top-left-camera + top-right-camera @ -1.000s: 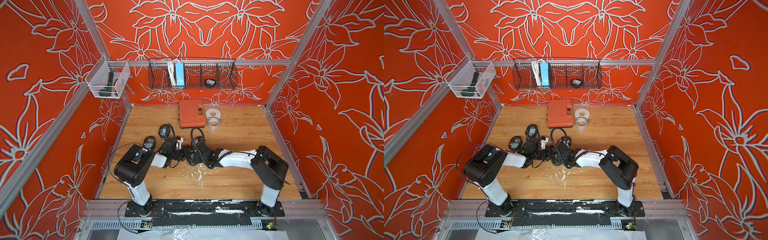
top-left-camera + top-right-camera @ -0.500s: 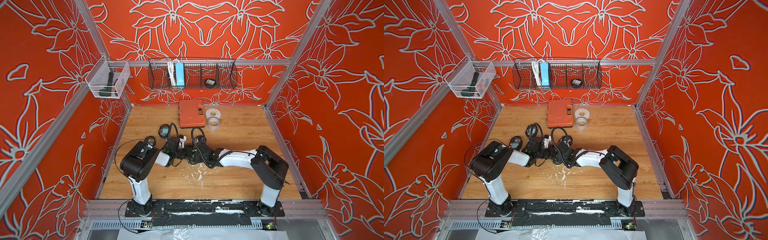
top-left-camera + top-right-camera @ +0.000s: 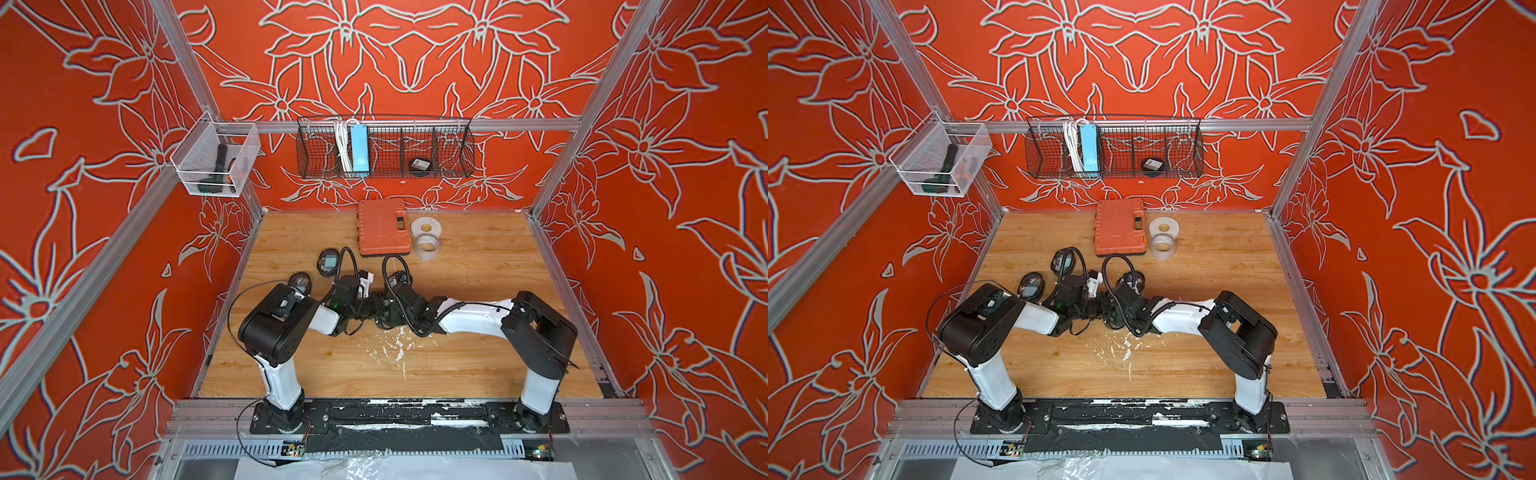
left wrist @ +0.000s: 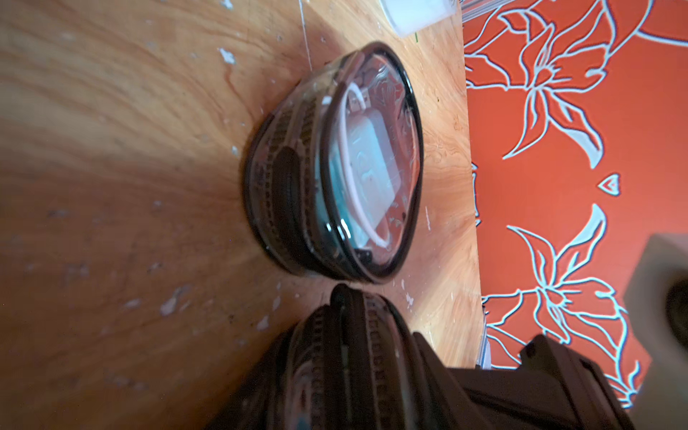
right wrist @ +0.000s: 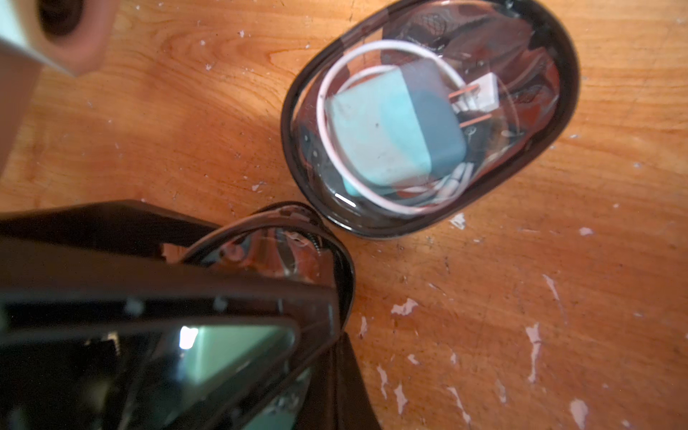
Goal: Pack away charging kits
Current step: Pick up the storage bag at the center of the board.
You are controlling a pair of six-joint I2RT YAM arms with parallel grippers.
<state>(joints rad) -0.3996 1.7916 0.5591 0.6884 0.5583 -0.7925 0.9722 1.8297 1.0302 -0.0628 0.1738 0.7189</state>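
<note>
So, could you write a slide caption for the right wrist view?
Clear-faced pouch holding a teal plug and white cable, lying on the wooden table.

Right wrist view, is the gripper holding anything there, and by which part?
The right gripper is shut on a clear-faced pouch, jaws pinching its black rim at one end; the exact contact is hidden.

Orange floral walls [image 3: 395,62], wooden tabletop [image 3: 478,266]
</note>
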